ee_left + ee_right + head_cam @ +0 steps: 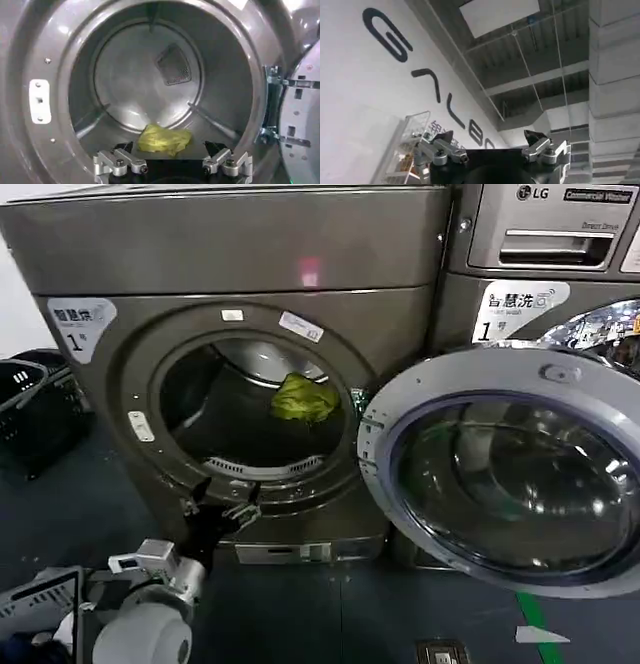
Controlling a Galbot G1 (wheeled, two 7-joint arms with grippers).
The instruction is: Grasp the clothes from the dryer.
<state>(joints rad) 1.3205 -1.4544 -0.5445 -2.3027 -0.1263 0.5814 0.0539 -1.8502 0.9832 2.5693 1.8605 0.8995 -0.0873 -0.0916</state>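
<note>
The yellow-green clothes (164, 139) lie in the dryer (240, 264) drum, beyond the left gripper's (172, 162) released, empty jaws.

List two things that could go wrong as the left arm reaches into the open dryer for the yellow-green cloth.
1. The left gripper sits at the dryer porthole's lower rim; driving forward low could strike it.
2. The yellow-green cloth is a small crumpled heap on the drum floor; the open jaws might close above it.

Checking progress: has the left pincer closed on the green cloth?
No. The left pincer is open outside the drum, short of the green cloth.
</note>
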